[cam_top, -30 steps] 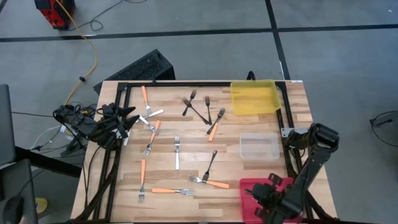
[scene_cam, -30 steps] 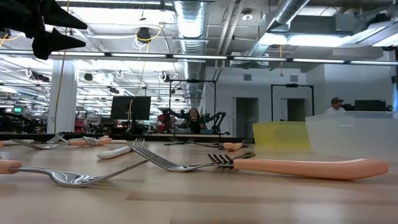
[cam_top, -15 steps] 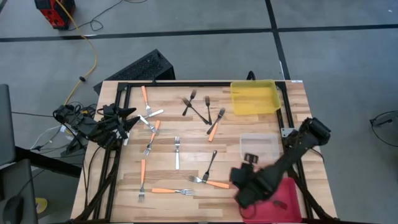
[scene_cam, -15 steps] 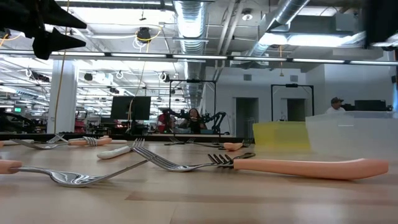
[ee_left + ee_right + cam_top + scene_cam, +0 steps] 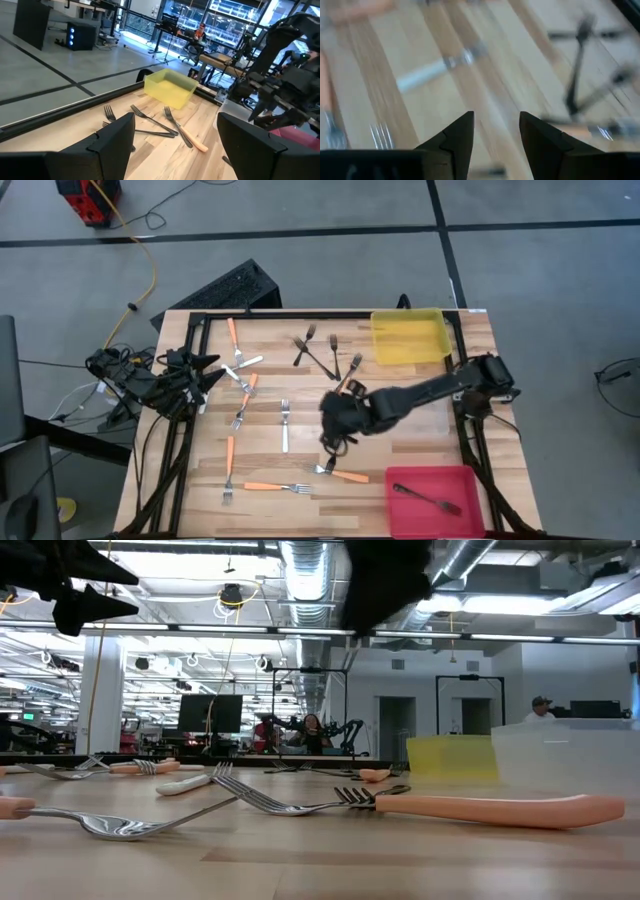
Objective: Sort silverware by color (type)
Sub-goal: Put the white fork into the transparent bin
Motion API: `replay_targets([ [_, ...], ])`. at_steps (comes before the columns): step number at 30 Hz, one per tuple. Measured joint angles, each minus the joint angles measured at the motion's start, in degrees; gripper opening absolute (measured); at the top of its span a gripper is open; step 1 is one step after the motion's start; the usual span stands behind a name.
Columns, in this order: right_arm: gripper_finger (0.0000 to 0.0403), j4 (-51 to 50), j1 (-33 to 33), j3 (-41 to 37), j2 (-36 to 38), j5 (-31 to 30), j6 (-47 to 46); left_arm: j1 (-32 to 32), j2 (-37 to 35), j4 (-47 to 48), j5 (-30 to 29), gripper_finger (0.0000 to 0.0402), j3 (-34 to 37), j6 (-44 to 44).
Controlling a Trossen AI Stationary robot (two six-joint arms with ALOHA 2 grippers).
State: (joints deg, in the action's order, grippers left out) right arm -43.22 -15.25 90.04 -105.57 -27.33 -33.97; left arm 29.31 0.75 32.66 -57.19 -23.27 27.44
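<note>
Several forks lie flat on the wooden table (image 5: 400,450): orange-handled ones (image 5: 270,487), dark ones (image 5: 330,357) and pale silver ones (image 5: 285,426). One dark fork (image 5: 425,500) lies in the red bin (image 5: 470,480) at the near right. My right gripper (image 5: 333,425) hovers open over the table's middle, above a dark fork (image 5: 333,455), with nothing between its fingers (image 5: 461,134). At the left edge my left gripper (image 5: 203,375) waits open and level, well above the table; its fingers (image 5: 117,140) are spread wide.
A yellow bin (image 5: 410,336) stands at the far right. My right arm (image 5: 430,392) reaches across the table from the right side. A black frame (image 5: 300,315) runs along the far edge. Beyond the table a person (image 5: 541,708) sits in the room.
My right gripper has swung from above the red bin at the near right, toward the left and far edges, to the table's middle, rising a little. A dark fork now shows lying in the red bin. The forks on the table have stayed put.
</note>
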Motion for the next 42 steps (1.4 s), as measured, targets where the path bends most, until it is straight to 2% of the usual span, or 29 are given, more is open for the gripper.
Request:
replay_targets([
  [8,0.0174,17.5,4.0,-0.1,-5.5,-0.3,8.7,0.0,0.0,0.0,0.0,0.0268,0.0,0.0],
  [11,0.0173,21.1,4.9,-0.3,-7.6,-0.4,9.0,0.0,0.0,0.0,-0.1,0.0268,0.0,0.4],
  [13,0.0173,27.1,5.0,0.2,-9.6,-0.4,8.6,0.0,0.1,0.1,-0.2,0.0268,0.0,0.5],
  [15,0.0173,26.1,5.0,0.1,-10.8,-1.2,7.7,0.0,0.3,0.1,-0.3,0.0268,-0.1,0.8],
  [18,0.0173,30.4,5.3,1.5,-14.8,-1.5,7.0,0.0,0.4,0.7,-0.5,0.0268,0.0,0.8],
  [29,0.0172,26.3,5.2,12.6,-27.6,-3.2,5.9,0.0,1.4,0.9,-1.6,0.0268,0.0,1.8],
  [34,0.0172,22.6,5.1,16.5,-29.8,-3.3,2.5,0.0,1.7,1.3,-0.7,0.0268,0.0,2.6],
  [42,0.0172,16.3,5.0,16.9,-29.6,-6.0,-1.3,-0.1,1.8,1.3,-0.3,0.0268,0.0,4.3],
])
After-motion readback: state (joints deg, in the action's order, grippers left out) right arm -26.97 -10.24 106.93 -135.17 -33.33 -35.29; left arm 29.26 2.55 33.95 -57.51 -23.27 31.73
